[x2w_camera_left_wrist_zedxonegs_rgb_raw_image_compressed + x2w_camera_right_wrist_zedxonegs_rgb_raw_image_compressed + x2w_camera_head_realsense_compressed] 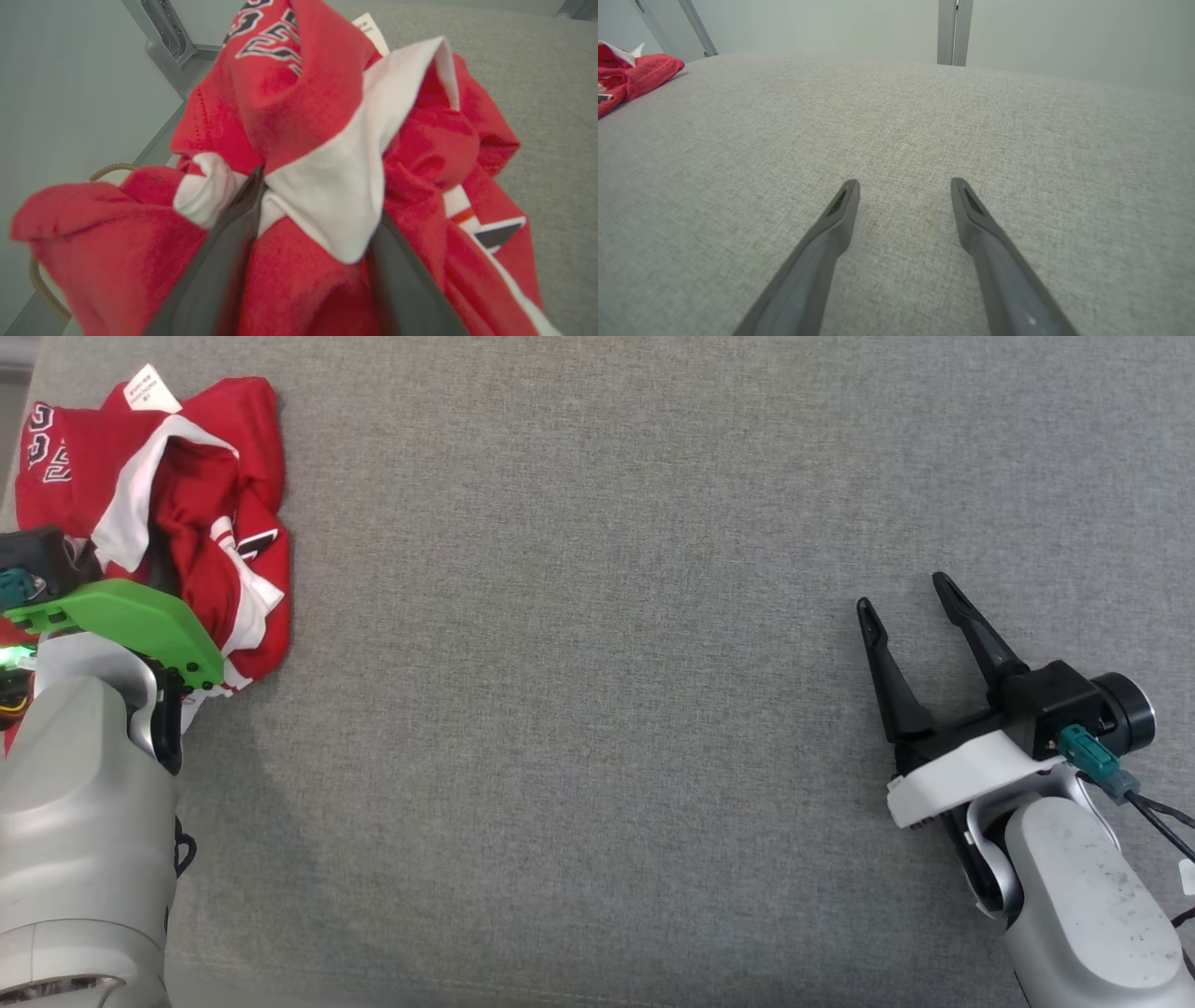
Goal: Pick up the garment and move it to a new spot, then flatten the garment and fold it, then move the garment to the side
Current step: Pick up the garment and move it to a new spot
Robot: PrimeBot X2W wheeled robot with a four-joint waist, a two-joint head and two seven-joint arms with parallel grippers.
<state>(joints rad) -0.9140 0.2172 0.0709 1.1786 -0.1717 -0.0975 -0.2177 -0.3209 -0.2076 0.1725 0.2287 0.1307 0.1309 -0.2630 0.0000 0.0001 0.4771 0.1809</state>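
Note:
The garment [215, 457], red with white panels, dark lettering and a white label, lies bunched at the far left of the grey surface. My left arm reaches over it, and a green wrist plate [121, 625] covers the fingers in the head view. In the left wrist view my left gripper [317, 200] is open, its two dark fingers pushed into the garment [303, 93] with a white fold between them. My right gripper [901, 593] stands open and holds nothing, far to the right, just above bare cloth [903, 184]. The garment [640, 74] sits far off to its left.
The grey fabric surface [597, 709] stretches wide between the arms. Its left edge runs close beside the garment, with a metal frame post [163, 32] and a brown rope-like rim [110, 169] beyond it. Cables [1158, 812] hang at my right wrist.

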